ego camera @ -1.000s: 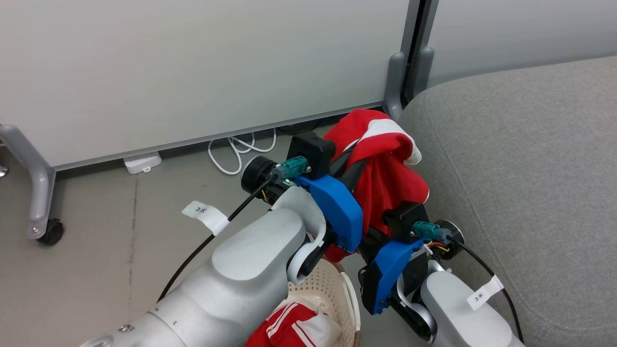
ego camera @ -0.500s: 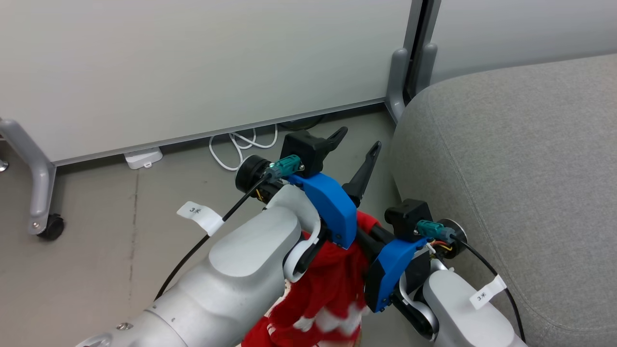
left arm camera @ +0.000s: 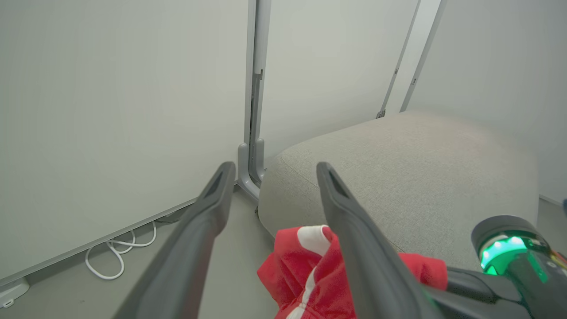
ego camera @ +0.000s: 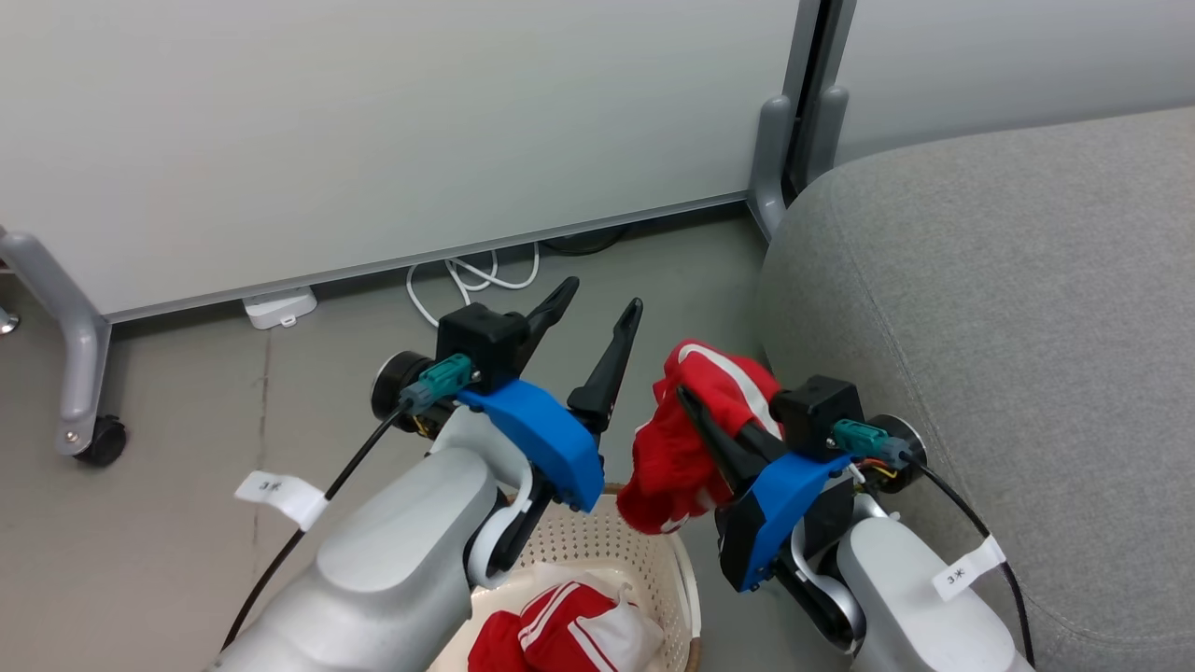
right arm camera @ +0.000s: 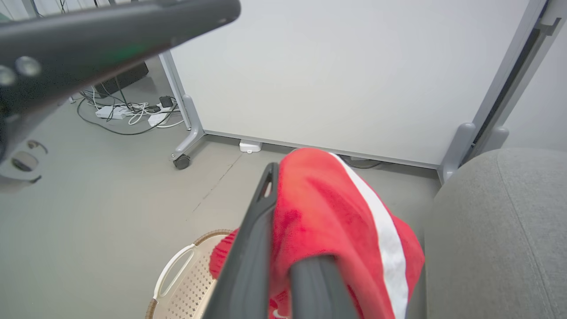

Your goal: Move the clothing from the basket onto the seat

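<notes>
The mostly red garment with a white stripe (ego camera: 686,448) hangs bunched from my right gripper (ego camera: 702,403), which is shut on it above the basket's right side and just left of the grey seat (ego camera: 980,317). In the right wrist view the red cloth (right arm camera: 341,212) drapes over the fingers (right arm camera: 265,195). My left gripper (ego camera: 597,308) is open and holds nothing, up and to the left of the garment. The cream basket (ego camera: 607,546) sits on the floor under both arms. In it lies the white and red striped garment (ego camera: 583,635).
A white partition panel (ego camera: 373,121) on grey wheeled legs (ego camera: 79,373) stands behind, with a white cable (ego camera: 467,280) coiled on the floor at its foot. The seat's rounded edge (left arm camera: 398,168) rises close on the right. Bare grey floor lies to the left.
The red garment was draped high over both grippers, then slipped down as the left gripper opened. Now it hangs from the right gripper alone, and the left arm has swung left.
</notes>
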Controlling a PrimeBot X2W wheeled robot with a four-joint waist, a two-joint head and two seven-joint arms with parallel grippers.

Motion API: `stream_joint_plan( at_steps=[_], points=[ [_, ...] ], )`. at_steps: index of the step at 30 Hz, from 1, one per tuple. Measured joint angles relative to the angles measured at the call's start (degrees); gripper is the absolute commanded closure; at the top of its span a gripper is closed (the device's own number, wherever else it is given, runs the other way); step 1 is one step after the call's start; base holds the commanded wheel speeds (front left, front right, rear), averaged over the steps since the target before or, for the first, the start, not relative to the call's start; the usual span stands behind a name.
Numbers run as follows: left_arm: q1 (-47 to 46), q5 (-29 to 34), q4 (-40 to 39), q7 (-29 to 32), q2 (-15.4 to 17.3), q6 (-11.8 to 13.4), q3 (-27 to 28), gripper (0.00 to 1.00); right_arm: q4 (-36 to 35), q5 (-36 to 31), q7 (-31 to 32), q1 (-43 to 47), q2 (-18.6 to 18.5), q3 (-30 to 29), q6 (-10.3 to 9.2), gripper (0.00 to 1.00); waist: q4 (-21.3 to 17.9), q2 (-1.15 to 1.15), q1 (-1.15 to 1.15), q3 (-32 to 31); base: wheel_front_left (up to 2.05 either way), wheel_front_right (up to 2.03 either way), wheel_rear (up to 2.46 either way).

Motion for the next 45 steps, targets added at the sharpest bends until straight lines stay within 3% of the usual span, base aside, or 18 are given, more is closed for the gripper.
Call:
stream_joint_plan(
  at_steps=[9,20,30,45],
  points=[
    [14.8,10.6,-13.6,-0.1,4.1,0.5,15.1,0.0,-4.4,-2.8,1.6,2.6,0.0,-4.3,0.0,1.0,-0.3,0.0,0.0,0.6,0.0,0.0,0.0],
    [32.9,22.1,-23.2,-0.1,4.5,-4.2,30.2,0.0,-8.2,-3.4,3.6,5.4,0.0,-5.3,0.0,1.0,-2.3,0.0,0.0,0.4,0.0,0.0,0.0],
    [38.5,28.4,-25.1,-0.1,2.1,-7.1,36.4,0.0,-10.2,-3.8,4.5,6.5,0.0,-6.4,0.0,1.0,-5.5,0.0,0.0,0.5,0.0,0.0,0.0],
    [39.0,31.0,-23.7,-0.1,0.4,-8.2,38.6,0.0,-11.5,-3.7,4.5,7.2,0.0,-7.0,0.0,1.0,-15.5,0.0,0.0,1.6,0.0,0.0,0.0]
  ],
)
